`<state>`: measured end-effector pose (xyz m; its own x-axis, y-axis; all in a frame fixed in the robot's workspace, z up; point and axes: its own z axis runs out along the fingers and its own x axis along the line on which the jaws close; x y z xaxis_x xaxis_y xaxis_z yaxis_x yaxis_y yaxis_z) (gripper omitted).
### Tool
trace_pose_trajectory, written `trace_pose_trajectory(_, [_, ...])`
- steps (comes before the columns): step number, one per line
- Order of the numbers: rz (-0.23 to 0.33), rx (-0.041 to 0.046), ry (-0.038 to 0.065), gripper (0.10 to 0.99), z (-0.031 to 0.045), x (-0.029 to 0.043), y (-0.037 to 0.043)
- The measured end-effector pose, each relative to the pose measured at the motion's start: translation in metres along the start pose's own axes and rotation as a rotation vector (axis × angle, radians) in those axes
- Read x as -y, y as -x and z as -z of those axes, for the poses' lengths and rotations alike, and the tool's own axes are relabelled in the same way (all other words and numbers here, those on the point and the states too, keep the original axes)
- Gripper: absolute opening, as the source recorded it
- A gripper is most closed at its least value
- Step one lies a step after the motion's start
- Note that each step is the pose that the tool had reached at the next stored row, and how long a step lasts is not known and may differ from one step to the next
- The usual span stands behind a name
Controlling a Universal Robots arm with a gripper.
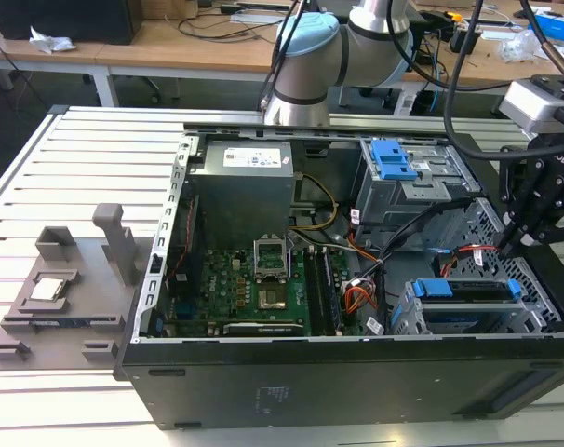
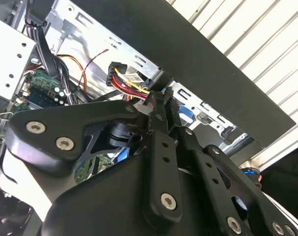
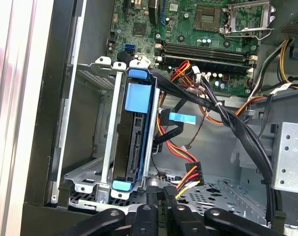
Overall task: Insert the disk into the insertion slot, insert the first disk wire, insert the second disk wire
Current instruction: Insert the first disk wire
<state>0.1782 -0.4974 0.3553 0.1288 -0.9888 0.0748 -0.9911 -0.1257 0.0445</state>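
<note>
The disk (image 3: 137, 142) sits inside the insertion slot (image 3: 85, 174), close to the case wall (image 3: 45, 123). The gripper (image 3: 161, 191) is just beside it, and I see the jaws clamped on the red-yellow power wire (image 3: 186, 181). I cannot read the white label (image 1: 256, 158) on the power supply (image 1: 240, 200). Little free room remains between the slot's edge and the black cable bundle (image 3: 237, 132).

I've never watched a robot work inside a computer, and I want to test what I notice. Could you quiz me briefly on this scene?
1. True or false: the disk already sits in the insertion slot.
2. The disk's carrier is: A red, B blue, C green?
3. What is the gripper closed on?
Key: 1 true; 2 B; 3 a bundle of coloured wires.
</note>
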Motion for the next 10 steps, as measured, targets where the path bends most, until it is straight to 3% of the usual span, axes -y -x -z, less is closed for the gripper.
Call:
trace_pose_trajectory(7, [0.0,-0.0019,-0.002,0.169,0.0029,-0.0013,-0.0002])
trace_pose_trajectory(10, [0.0,-0.0007,-0.002,0.169,0.0023,-0.0076,-0.0047])
